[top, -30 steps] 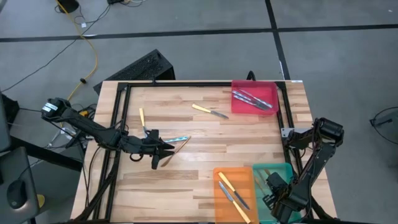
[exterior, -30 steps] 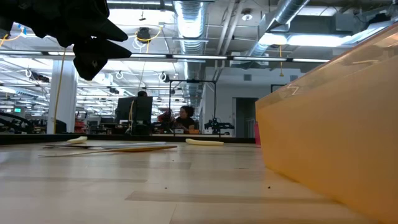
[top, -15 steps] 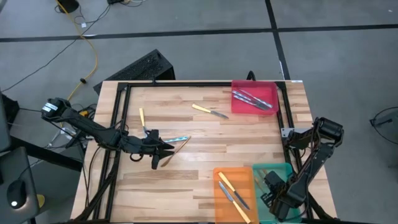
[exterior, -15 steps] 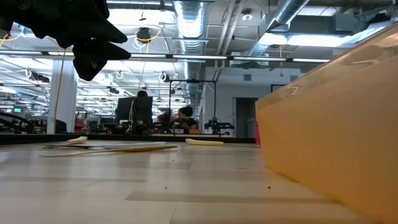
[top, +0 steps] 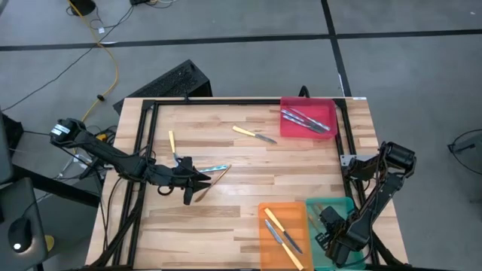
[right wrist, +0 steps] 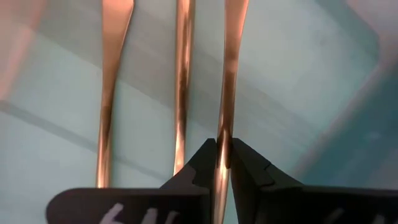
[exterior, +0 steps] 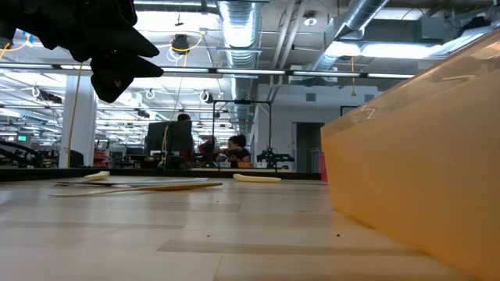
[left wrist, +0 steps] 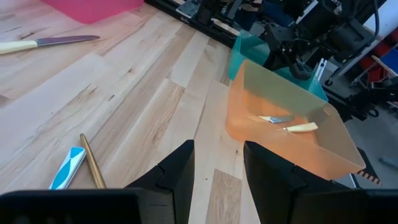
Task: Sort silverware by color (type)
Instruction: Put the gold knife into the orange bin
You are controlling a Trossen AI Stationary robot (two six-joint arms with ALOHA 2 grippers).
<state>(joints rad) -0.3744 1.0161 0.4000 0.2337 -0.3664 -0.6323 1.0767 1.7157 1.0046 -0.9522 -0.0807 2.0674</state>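
A: What do we fail to make out here?

B: In the high view the right gripper (top: pixel 337 239) hangs over the teal tray (top: pixel 340 205) at the bench's near right corner and partly hides what lies in it. Only the right wrist view shows the contents clearly: three copper-coloured utensils (right wrist: pixel 178 74) side by side, their ends cut off by the frame, with the fingers pinched narrowly on the outermost one (right wrist: pixel 227 93). In the low view the orange tray (exterior: pixel 422 148) blocks the right side of the bench.

A: And the left arm?

B: The left gripper (top: pixel 203 179) hovers near the bench's left edge, jaws narrowly parted and holding nothing. Just ahead of it lie a blue-handled piece (left wrist: pixel 67 168) and a tan stick (left wrist: pixel 92 169), touching.

A: Where is the rest of the silverware?

B: One yellow-handled knife (top: pixel 254 135) lies near the far edge, another (top: pixel 172 145) towards the left edge. The red tray (top: pixel 328 109) at the far right corner holds silver and blue pieces; the orange tray holds yellow-handled ones (top: pixel 280 231).

A: What differs from the earlier frame?

B: We see the right gripper slightly shifted from a second ago; the left arm and all loose pieces are unchanged.
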